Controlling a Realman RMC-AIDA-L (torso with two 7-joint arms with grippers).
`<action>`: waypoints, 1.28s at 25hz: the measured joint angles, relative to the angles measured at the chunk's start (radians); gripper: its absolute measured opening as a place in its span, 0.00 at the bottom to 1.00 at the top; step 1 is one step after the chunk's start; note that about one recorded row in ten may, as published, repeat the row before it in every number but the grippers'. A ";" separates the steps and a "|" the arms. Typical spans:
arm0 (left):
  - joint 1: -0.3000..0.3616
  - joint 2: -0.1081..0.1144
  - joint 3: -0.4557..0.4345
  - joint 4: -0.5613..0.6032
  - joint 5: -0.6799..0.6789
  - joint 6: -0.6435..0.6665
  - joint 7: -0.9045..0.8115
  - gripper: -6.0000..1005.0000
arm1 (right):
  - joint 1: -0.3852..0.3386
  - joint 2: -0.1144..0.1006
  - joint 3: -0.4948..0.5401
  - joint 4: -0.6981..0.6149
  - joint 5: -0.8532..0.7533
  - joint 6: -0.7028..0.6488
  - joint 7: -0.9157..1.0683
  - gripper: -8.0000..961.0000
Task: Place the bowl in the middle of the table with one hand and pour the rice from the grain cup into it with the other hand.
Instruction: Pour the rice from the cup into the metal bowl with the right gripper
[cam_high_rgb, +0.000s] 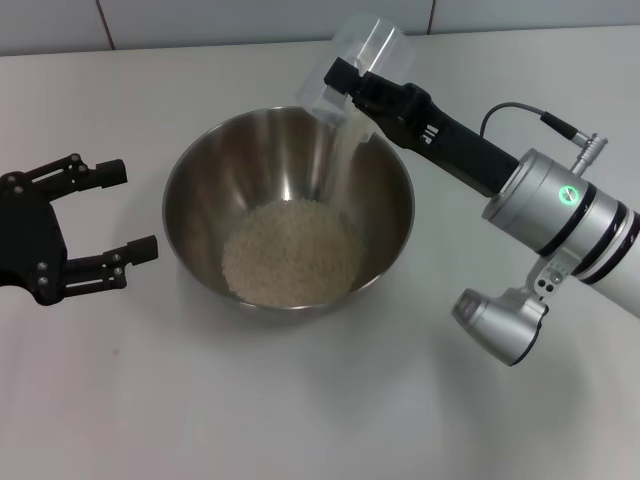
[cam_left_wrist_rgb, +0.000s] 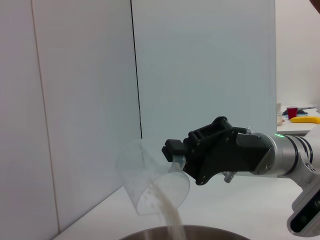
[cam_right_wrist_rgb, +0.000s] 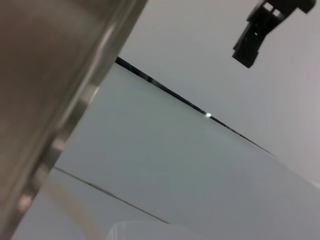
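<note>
One plain white smooth tabletop (cam_high_rgb: 320, 420) carries the lot. Roughly mid-tabletop sits one large round stainless-steel mixing bowl (cam_high_rgb: 195, 190), upright, w/ one heap of small off-white rice grains (cam_high_rgb: 290, 255) in its bottom. Two black two-fingered pincers on silver-grey arms. Left pincer (cam_high_rgb: 125, 210) hangs just beside the bowl's left rim, released, fingers spread, holding nothing, not touching the bowl as far as I can tell. Right pincer (cam_high_rgb: 345, 82) reaches in from the right, clenched on one small clear plastic grain cup (cam_high_rgb: 350, 65) above the bowl's far rim; left wrist view shows same grip (cam_left_wrist_rgb: 172, 152) on the cup (cam_left_wrist_rgb: 150, 185). Key relation: cup's long axis is tipped over, mouth pointing down and toward the bowl's inside, so the cup sits above the bowl & a thin stream of rice falls from its lip into it. Right arm is the only one on the cup; left is nearer the bowl. Judgement: bowl placing looks done, pour under way, little rice seems left in the cup; next calls for holding the tilt over the bowl until empty.
</note>
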 joint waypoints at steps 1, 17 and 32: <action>0.000 0.000 0.000 0.000 0.000 0.000 0.001 0.83 | 0.001 0.000 0.000 0.000 0.000 0.011 -0.016 0.08; 0.000 -0.006 -0.022 0.000 0.000 0.004 0.006 0.83 | 0.002 0.000 0.016 0.039 0.003 0.056 -0.016 0.09; 0.000 -0.008 -0.023 0.010 0.000 0.007 0.006 0.83 | -0.057 -0.003 0.269 0.155 0.007 -0.037 0.597 0.10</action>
